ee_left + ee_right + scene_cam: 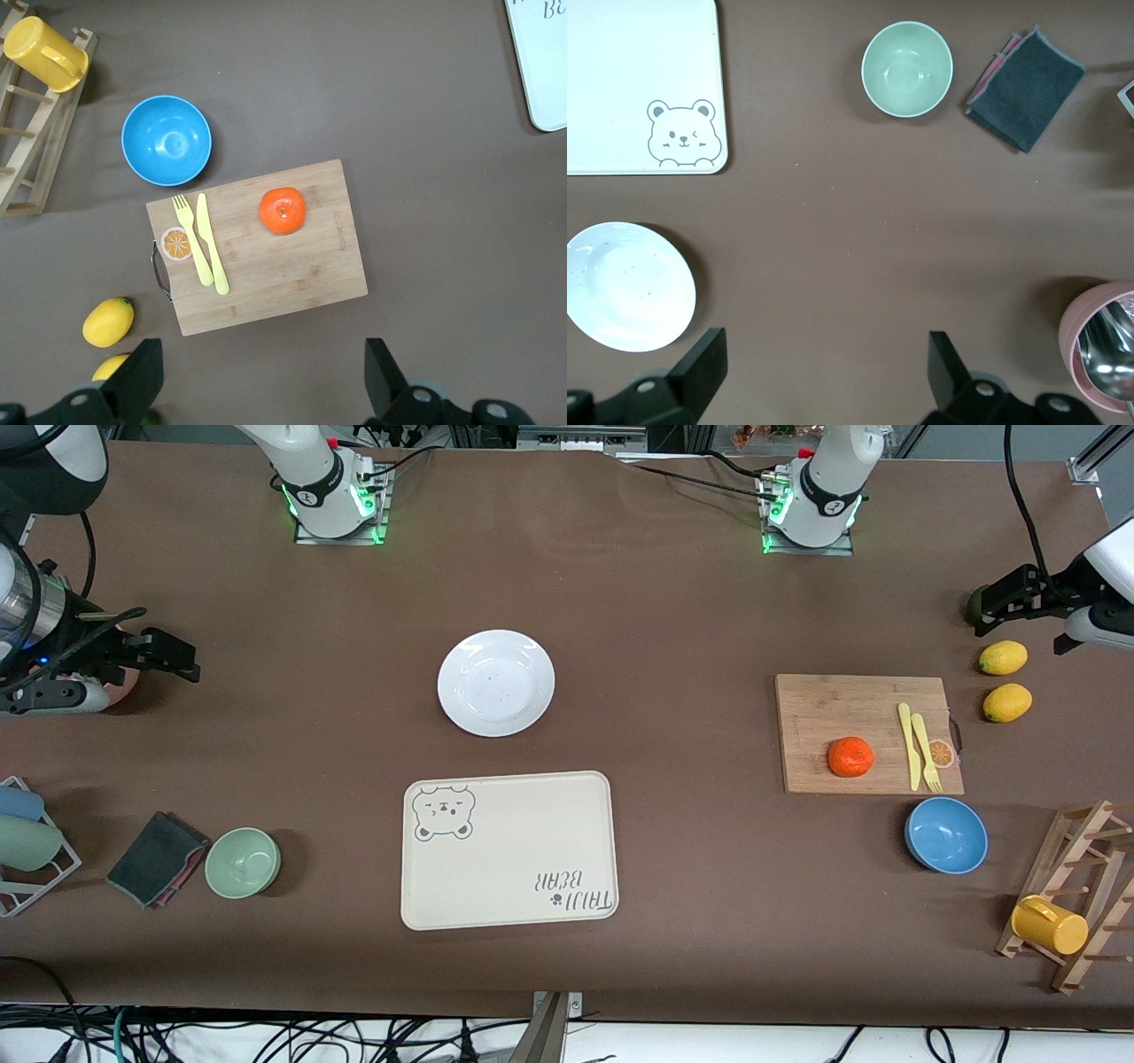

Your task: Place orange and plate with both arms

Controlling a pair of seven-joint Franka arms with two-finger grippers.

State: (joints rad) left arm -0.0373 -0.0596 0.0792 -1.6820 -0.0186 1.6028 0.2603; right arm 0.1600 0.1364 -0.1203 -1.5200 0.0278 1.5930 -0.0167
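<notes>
Both end effectors open, orange (850, 756) mid-board (824, 707)

A robotics lab: bolted arm bases (335, 509) on a brown-covered table (656, 611); cable tangle (266, 1036) (along its edge)

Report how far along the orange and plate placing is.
Nothing looks done yet. The orange sits on the cutting board, and the plate lies bare on the table beside the bear tray. Nothing is in hand: the left gripper and right gripper are open. Both pickups and placements remain.
</notes>
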